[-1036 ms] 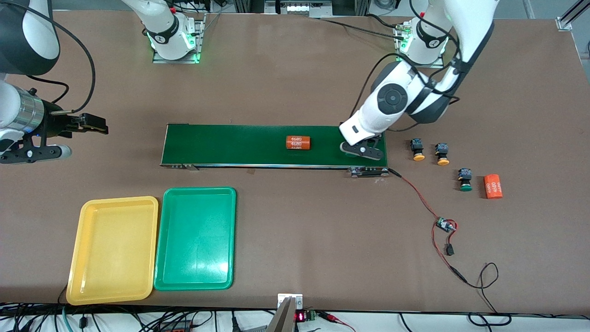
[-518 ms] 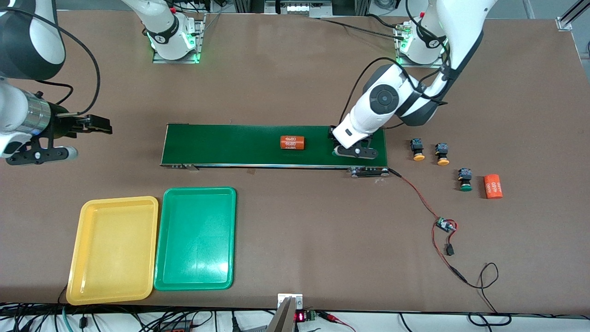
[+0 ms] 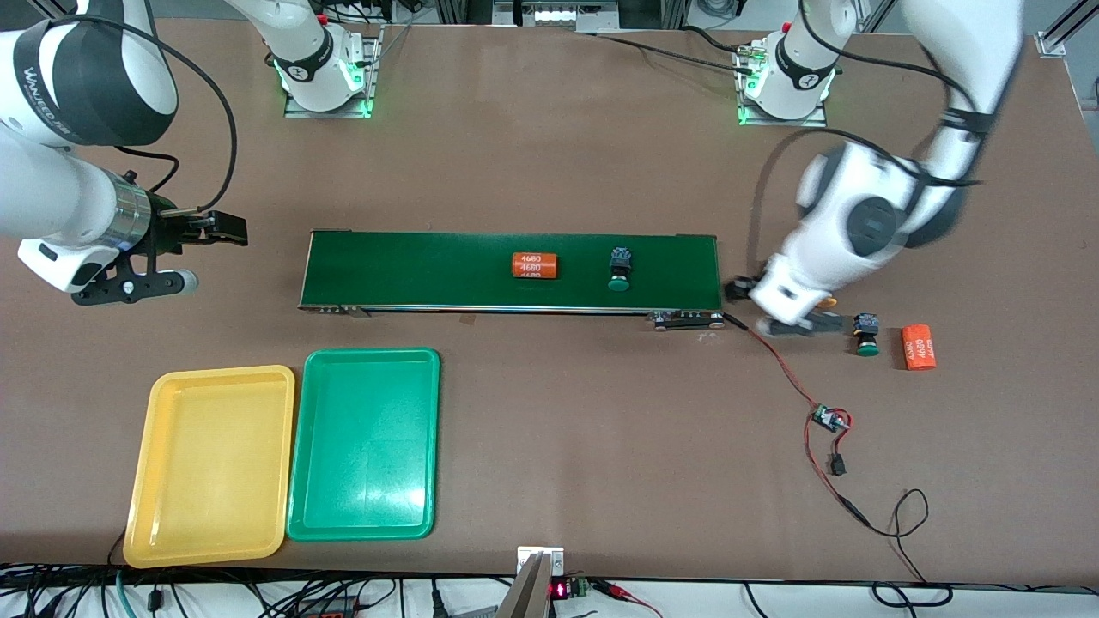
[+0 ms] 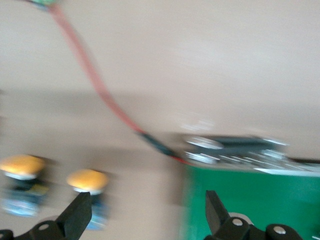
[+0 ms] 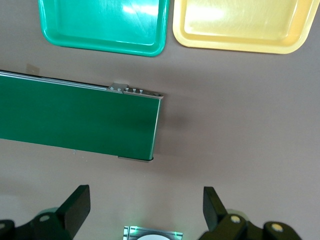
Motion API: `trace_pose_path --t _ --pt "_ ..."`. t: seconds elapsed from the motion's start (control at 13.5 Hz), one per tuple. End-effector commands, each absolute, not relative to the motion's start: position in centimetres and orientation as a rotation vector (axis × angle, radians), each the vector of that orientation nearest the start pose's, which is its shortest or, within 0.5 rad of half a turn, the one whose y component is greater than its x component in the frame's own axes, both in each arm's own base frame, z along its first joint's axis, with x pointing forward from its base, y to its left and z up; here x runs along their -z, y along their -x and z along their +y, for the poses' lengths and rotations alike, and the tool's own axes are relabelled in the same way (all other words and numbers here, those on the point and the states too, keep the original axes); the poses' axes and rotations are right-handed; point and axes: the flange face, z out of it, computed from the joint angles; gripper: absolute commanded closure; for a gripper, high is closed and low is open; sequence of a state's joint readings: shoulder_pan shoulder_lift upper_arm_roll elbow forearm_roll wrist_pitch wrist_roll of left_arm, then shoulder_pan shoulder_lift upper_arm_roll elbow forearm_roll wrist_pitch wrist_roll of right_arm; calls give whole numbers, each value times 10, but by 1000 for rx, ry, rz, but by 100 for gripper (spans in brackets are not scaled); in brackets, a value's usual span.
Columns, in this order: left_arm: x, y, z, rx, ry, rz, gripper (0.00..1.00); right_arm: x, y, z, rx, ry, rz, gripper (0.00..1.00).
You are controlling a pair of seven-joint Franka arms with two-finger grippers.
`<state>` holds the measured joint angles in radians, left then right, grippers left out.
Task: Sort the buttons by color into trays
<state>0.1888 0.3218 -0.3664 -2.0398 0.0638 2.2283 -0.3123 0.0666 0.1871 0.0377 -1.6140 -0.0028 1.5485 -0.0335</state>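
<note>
Left gripper [image 3: 786,311] hangs with fingers spread over the table just off the conveyor belt [image 3: 429,270], above the two orange-yellow-capped buttons [image 4: 85,181]. One green-capped button [image 3: 619,268], black-and-blue bodied, lies on the belt beside an orange cylinder [image 3: 535,264] reading "4680". Another green-capped button [image 3: 865,334] lies near a second orange cylinder [image 3: 918,347]. Right gripper [image 3: 225,228] waits, fingers apart, empty. Yellow tray [image 3: 210,463] and green tray [image 3: 364,442] sit side by side.
</note>
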Motion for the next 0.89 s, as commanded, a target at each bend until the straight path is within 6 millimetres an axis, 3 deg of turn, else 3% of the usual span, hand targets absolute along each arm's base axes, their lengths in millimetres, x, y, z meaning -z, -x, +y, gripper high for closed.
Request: trace_pose_path --t 0.0,0.07,0.22,0.44,0.67,0.81 --pt "-273 -581 -15 -206 3150 -169 0 -490 -560 57 -339 3114 -187 0" --pt "-276 -585 10 -190 3139 -193 0 -487 -556 58 -327 3116 -189 0" --pt "-271 -598 47 -165 3071 -56 0 -486 -555 59 -325 3116 -191 0" --pt "-237 -596 65 -178 3039 -1 0 -488 -555 64 -325 3116 -206 0" --pt "-206 -600 83 -85 3053 122 0 -490 -555 71 -318 3115 -224 0" --pt "-198 -598 84 -94 3057 134 0 -490 -555 79 -313 3115 -248 0"
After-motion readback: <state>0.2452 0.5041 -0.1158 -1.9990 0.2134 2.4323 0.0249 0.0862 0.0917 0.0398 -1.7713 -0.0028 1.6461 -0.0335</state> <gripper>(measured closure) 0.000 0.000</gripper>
